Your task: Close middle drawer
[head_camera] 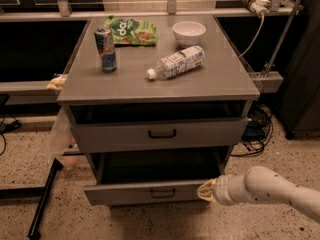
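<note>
The middle drawer is the lower grey drawer with a low flat front and a small dark loop handle. It is pulled far out, and its dark inside shows. My gripper comes in from the lower right on a white arm. Its tan tip is at the right end of the drawer's front panel, touching it or nearly so. The taller-fronted grey drawer with a bigger black handle sits above and stands slightly out.
On the cabinet top are a soda can, a green chip bag, a white bowl and a plastic bottle on its side. Cables lie right of the cabinet. A dark pole leans at the left.
</note>
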Controlling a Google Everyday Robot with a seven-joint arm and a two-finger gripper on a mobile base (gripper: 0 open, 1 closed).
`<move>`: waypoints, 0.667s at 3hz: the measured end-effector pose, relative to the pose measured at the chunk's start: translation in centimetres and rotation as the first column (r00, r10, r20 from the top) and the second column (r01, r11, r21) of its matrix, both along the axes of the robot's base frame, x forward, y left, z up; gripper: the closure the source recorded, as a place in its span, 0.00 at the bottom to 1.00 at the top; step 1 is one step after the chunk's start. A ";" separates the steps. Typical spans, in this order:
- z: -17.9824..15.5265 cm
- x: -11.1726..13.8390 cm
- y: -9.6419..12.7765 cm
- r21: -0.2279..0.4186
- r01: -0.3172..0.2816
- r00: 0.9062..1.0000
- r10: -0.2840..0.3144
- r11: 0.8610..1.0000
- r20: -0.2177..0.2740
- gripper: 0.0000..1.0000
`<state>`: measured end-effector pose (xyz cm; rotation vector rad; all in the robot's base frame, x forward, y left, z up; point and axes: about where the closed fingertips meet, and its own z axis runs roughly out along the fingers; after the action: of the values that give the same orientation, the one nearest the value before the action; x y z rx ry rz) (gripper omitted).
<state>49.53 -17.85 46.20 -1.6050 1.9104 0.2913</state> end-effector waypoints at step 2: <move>-5.8 3.3 -0.5 0.029 0.039 0.999 -0.040 0.999 0.017 1.00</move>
<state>52.79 -18.33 40.39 -1.5445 1.9142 0.2859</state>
